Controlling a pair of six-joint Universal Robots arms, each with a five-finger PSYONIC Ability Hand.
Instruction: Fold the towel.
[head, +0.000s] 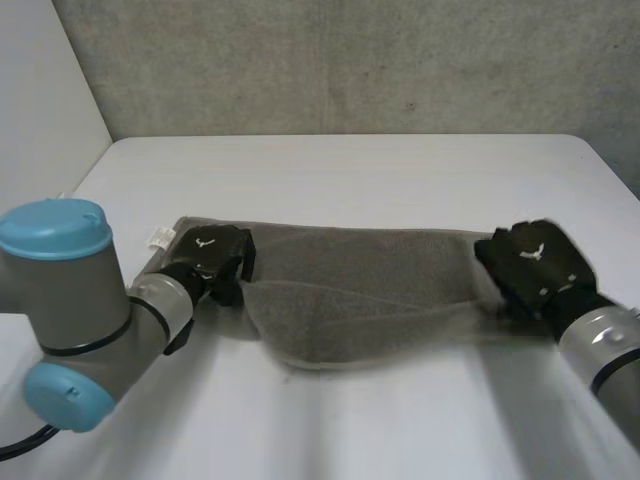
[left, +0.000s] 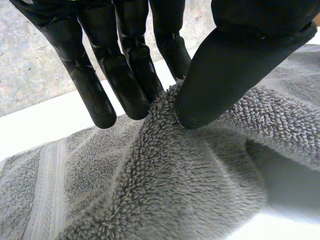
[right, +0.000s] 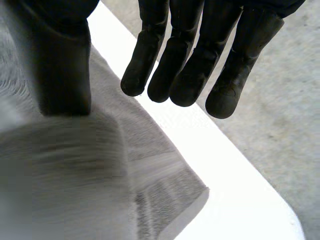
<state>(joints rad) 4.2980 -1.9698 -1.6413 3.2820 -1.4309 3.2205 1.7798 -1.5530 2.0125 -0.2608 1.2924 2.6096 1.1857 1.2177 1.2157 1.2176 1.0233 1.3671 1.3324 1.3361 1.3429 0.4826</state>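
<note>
A grey towel (head: 370, 290) lies lengthwise across the white table (head: 350, 170), its near long edge lifted into a loose fold along the middle. My left hand (head: 215, 255) is at the towel's left end. In the left wrist view, that hand (left: 125, 75) pinches a raised ridge of towel (left: 175, 190) between thumb and fingers. My right hand (head: 535, 262) is at the towel's right end. In the right wrist view its fingers (right: 190, 60) are straight over the table beyond the towel's edge, and the thumb stands apart over the towel (right: 75, 165), with nothing pinched.
A small white label (head: 160, 237) sticks out at the towel's far left corner. Bare table (head: 400, 420) extends in front of and behind the towel. A grey wall rises behind the table's far edge. The left arm's grey joint with blue caps (head: 60, 300) stands near the front left.
</note>
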